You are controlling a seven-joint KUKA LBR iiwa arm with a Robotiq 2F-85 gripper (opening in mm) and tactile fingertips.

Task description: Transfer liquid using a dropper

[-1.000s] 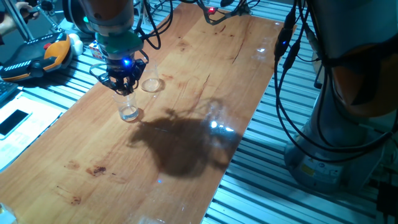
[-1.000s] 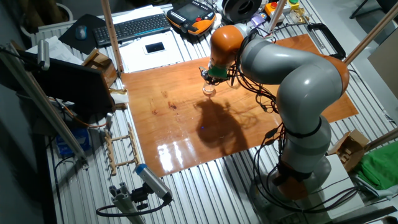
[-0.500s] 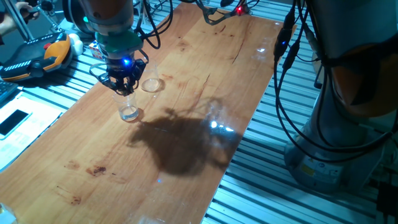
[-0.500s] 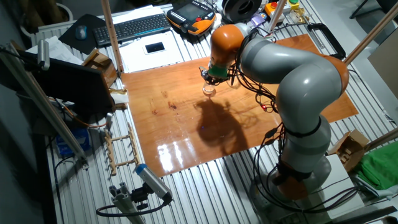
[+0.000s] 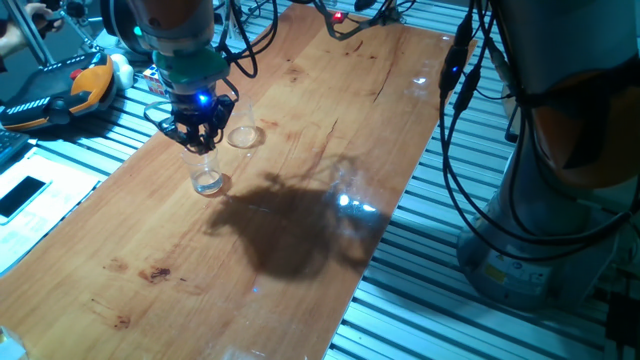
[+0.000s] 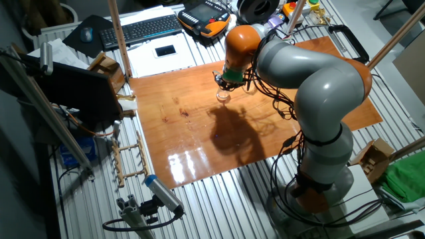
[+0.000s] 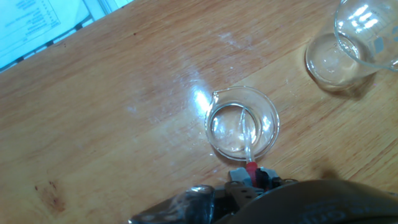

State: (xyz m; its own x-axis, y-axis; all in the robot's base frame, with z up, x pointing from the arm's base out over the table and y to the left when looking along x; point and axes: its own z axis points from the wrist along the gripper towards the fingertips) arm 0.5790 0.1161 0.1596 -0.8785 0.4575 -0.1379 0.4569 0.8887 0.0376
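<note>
- So my gripper is parked right over the small clear beaker, pinched shut on the red end of the dropper. The thin tube pokes straight down into the glass.
- The liquid shows as a pale glint at the bottom, I think. It's clear stuff in clear glass, so hard to say how much is there.
- The second glass sits off to one side, well apart, standing upright.
- Risks from here: squeeze the bulb too hard and I blow bubbles or dump whatever's inside.
- If I lift off-centre, the tube could catch the rim and tip the beaker over.
- The grip is only on that tiny red end, so the dropper might swing or slip out.
</note>
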